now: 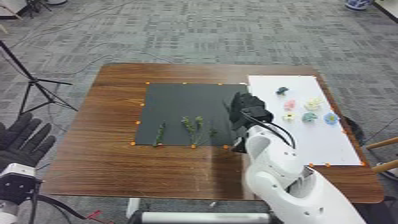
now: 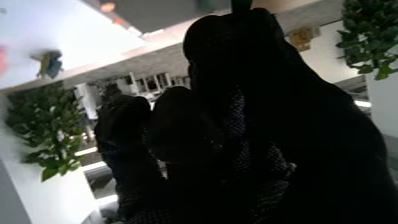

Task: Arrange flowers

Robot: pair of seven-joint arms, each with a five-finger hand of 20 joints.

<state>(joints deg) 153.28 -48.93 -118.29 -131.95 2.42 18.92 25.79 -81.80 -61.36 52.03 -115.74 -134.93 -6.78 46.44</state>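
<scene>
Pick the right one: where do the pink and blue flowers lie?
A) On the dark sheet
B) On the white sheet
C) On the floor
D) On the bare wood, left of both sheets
B: the pink flower and the blue flower lie on the white sheet, while green sprigs lie on the dark sheet.

You cannot see the part of the black mat (image 1: 182, 102) beneath the right hand (image 1: 249, 107). Frame edges cut off the dark green piece (image 2: 241, 5) it pinches, your left hand (image 1: 19, 142) and a blurred pink shape (image 2: 3, 61).
</scene>
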